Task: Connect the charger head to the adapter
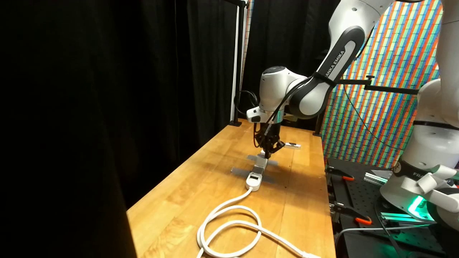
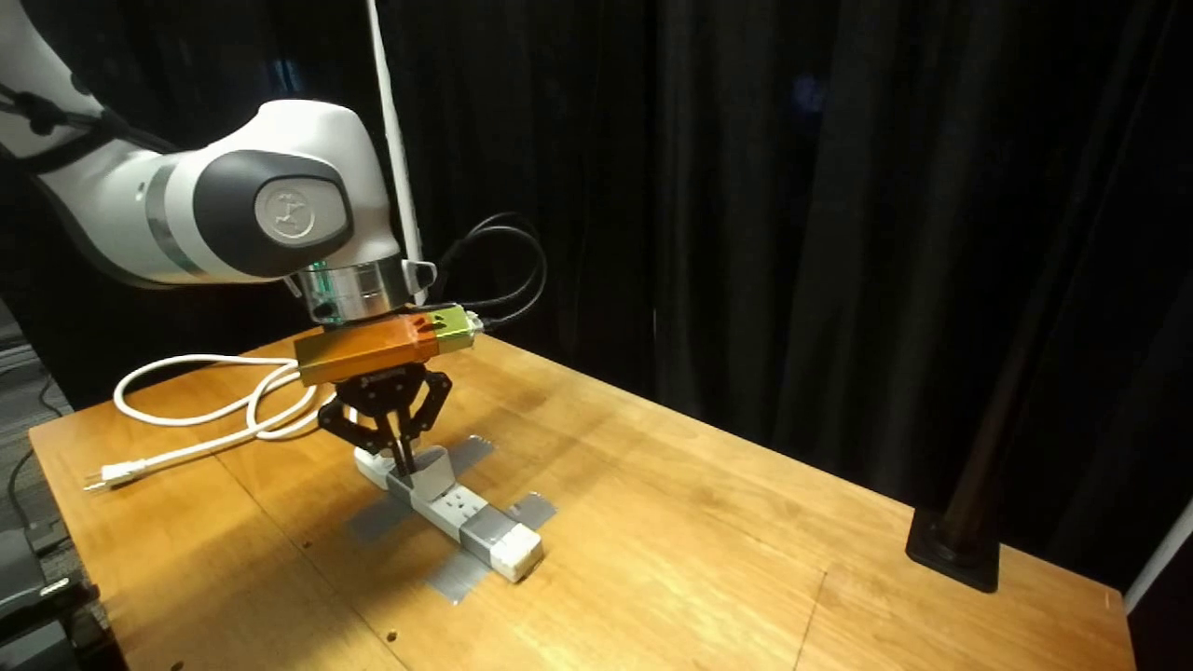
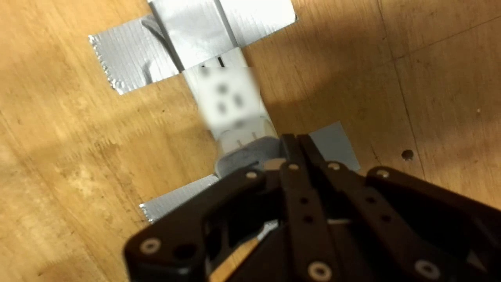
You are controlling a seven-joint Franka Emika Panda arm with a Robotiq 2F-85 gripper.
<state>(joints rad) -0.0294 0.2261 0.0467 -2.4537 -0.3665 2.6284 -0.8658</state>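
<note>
The adapter, a long white outlet strip, is taped to the wooden table. It shows in both exterior views (image 1: 254,181) (image 2: 459,504) and in the wrist view (image 3: 213,92), its sockets partly blurred. The charger head, a small pale block with rounded corners (image 2: 431,472), stands on the strip, slightly tilted. In the wrist view the block (image 3: 246,156) is greyish and partly behind the gripper. Whether its prongs sit in a socket is hidden. My gripper (image 3: 296,137) points down with its fingers together, right beside the block. In an exterior view the gripper (image 2: 405,469) is low over the strip.
Grey tape (image 2: 457,575) crosses the strip. A thick white cable (image 1: 229,206) leaves the strip's end and lies coiled on the table (image 1: 200,179). A small whitish-silver piece (image 1: 293,145) lies beyond the gripper. A black post base (image 2: 953,550) stands at the table's edge.
</note>
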